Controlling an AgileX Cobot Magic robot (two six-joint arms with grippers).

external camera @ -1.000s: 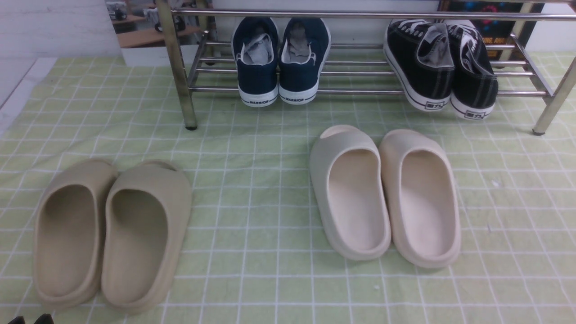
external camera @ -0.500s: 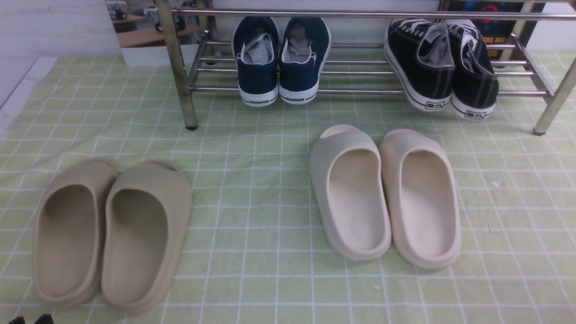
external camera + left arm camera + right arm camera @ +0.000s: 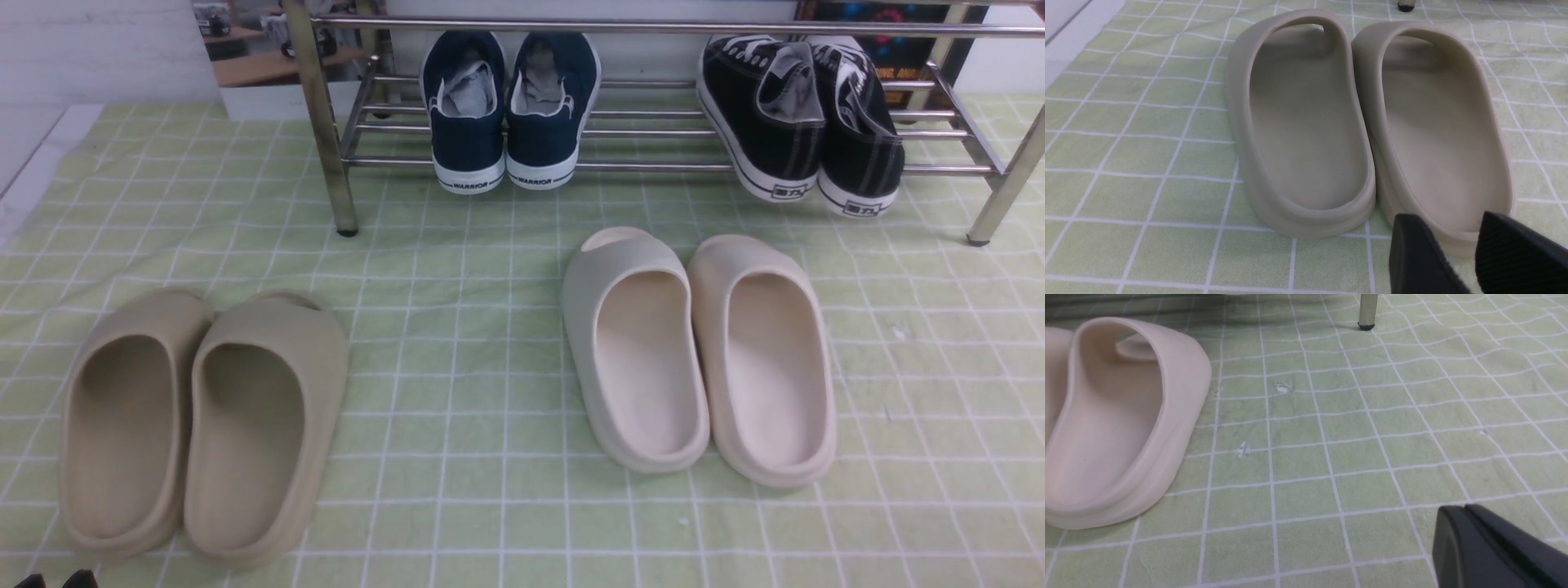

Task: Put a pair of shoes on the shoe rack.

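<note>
Left claw (image 3: 1457, 245): two matte black fingers (image 3: 1515, 257) with blunt, rounded tips and finely ribbed inner pads. Right claw (image 3: 1468, 539): matching smooth black fingers, edges squared, no markings visible.

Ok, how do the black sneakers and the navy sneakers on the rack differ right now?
The black sneakers sit at the right end of the shoe rack, angled, heels hanging past the front rod; the navy sneakers sit left of them, squarer, heels only just past it. The navy heels read WARRIOR; the black heels carry a small boxed logo. Both pairs have white soles, grey linings and heels facing the camera.
</note>
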